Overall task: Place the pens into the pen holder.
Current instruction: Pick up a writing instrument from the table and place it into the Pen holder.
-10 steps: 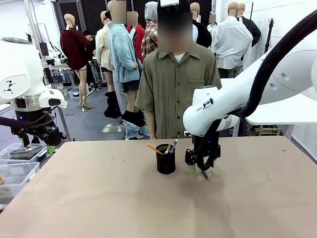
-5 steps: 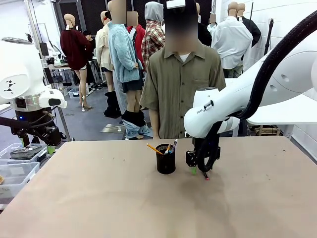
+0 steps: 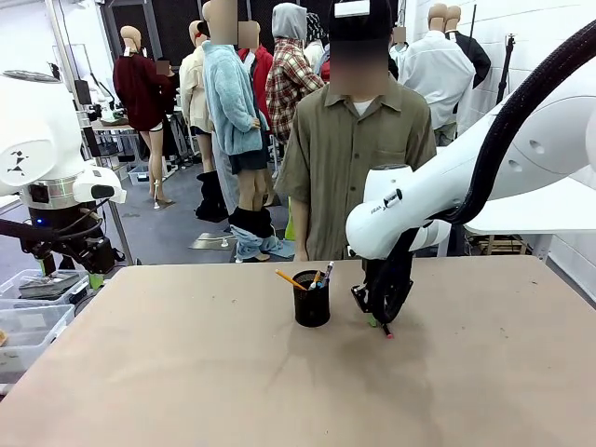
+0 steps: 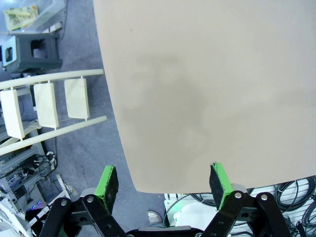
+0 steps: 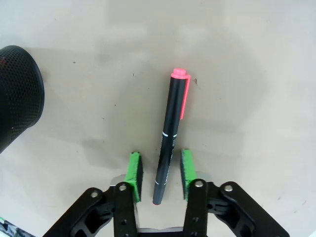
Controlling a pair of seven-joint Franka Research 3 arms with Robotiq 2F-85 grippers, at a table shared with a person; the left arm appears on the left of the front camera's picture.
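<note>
Black pen (image 5: 169,133) flat on table, between right end effector (image 5: 159,170) pads.

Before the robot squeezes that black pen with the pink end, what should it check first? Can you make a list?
1. Black pen lies between the right gripper pads: ok.
2. Pads touching the pen yet: no, a gap shows on each side.
3. Pen flat on the table: ok.
4. Pen holder upright, beside the gripper: ok.
5. Room left in the holder: cannot tell; a pencil and another pen already stick out.
6. Left gripper open and away at the table's edge: ok.
</note>
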